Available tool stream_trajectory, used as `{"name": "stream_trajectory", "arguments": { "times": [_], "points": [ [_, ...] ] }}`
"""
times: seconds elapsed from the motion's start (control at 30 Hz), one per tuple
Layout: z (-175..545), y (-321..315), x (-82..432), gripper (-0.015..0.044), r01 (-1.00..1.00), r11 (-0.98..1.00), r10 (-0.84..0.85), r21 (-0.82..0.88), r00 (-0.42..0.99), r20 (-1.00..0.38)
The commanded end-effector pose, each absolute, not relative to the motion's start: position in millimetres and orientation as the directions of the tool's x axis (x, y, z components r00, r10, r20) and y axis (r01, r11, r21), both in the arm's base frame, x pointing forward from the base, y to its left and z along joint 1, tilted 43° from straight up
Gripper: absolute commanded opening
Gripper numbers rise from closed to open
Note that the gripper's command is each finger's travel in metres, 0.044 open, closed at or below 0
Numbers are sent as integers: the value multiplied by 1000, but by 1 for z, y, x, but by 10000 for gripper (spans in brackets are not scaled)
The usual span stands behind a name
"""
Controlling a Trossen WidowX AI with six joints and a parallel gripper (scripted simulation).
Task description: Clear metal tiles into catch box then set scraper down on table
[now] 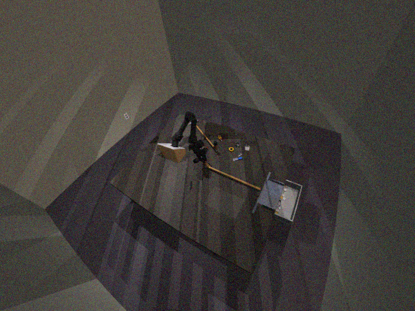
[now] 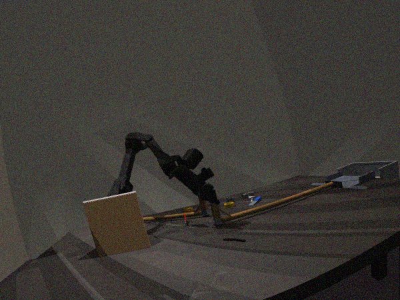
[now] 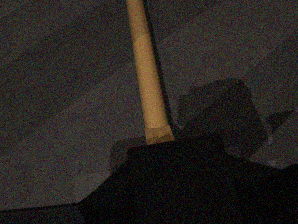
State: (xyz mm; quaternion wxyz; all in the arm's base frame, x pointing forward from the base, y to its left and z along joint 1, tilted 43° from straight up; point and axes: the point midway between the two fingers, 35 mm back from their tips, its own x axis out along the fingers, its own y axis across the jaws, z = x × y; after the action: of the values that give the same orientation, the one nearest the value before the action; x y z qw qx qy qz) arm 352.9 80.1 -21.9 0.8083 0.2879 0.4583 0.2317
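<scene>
My gripper [image 1: 206, 164] [image 2: 215, 203] is shut on the upright wooden grip at the near end of the long scraper, low over the table. The scraper's wooden handle [image 1: 233, 177] [image 2: 283, 201] [image 3: 149, 80] runs from there to the near side of the steel bench plate [image 1: 271, 194]. Its blade is not clearly visible. Several small pale and orange metal tiles [image 1: 283, 195] lie in a row where the plate meets the catch box [image 1: 294, 215] [image 2: 387, 171]. I cannot tell whether all are inside. The plate's visible upper face shows no distinct tiles elsewhere.
A second wooden-handled tool [image 1: 205, 137] [image 2: 170, 216] lies behind the gripper. A yellow ring [image 1: 231, 148], a blue-handled item [image 1: 239, 158] [image 2: 256, 199] and a white block [image 1: 247, 148] lie beyond. A brown box [image 1: 171, 153] [image 2: 117, 225] stands by the arm's base. A dark bar [image 2: 234, 239] lies nearer.
</scene>
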Motion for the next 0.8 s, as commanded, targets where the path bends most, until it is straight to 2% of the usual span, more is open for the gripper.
{"name": "stream_trajectory", "arguments": {
  "times": [0.0, 0.77],
  "points": [
    [-17, 77, 351, 0, -121, 728, 636, 675, 489, -597],
    [-19, 76, 328, 0, -115, 728, 636, 676, 483, -602]
  ]
}}
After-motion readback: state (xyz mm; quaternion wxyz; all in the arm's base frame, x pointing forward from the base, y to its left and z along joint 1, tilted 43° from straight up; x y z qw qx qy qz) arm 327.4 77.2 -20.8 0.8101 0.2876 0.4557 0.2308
